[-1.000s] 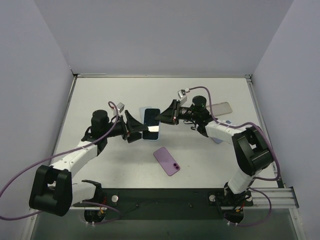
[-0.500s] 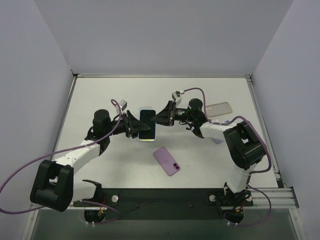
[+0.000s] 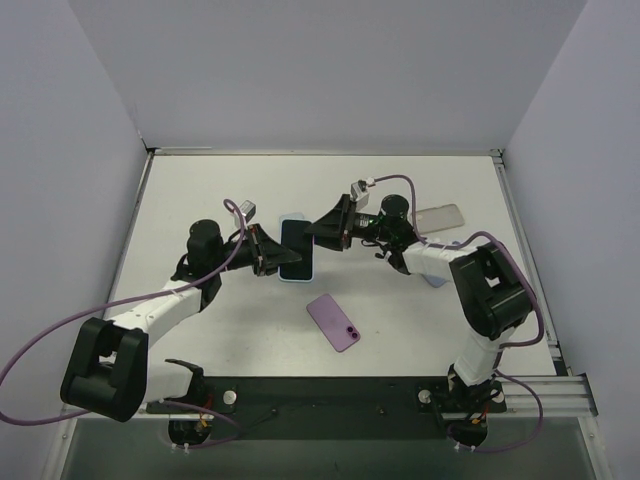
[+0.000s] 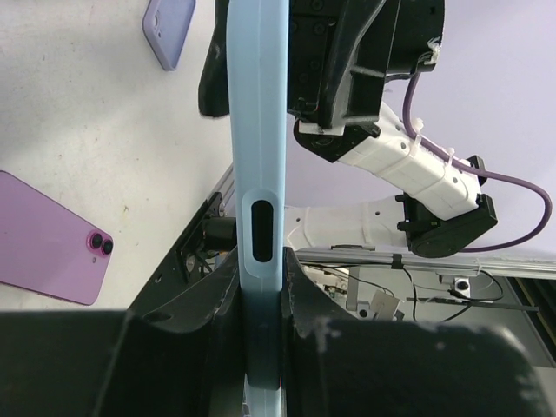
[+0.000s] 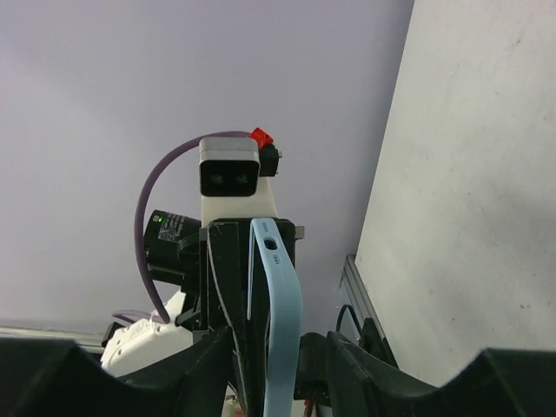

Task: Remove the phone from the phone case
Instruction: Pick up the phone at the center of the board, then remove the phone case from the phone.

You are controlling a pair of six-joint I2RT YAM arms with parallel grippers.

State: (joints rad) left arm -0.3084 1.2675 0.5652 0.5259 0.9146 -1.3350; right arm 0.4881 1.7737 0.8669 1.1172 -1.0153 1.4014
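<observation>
The left arm holds the light blue phone case up off the desk, over its middle, between the two arms. The left end effector is clamped across the case's thin edge from the left, and the right end effector is opening around its far right corner. The phone sits in the case, its dark screen showing from above with a blue rim round it, so I'd say the separating step is in hand and not yet done. Next, one side would need to hold the case firm while the other peels a corner of the rim back or pushes the phone out from behind. On the desk a purple phone lies nearer, back up. A greyish case at the far right looks empty, and a lavender item lies partly under the right arm, contents unclear
</observation>
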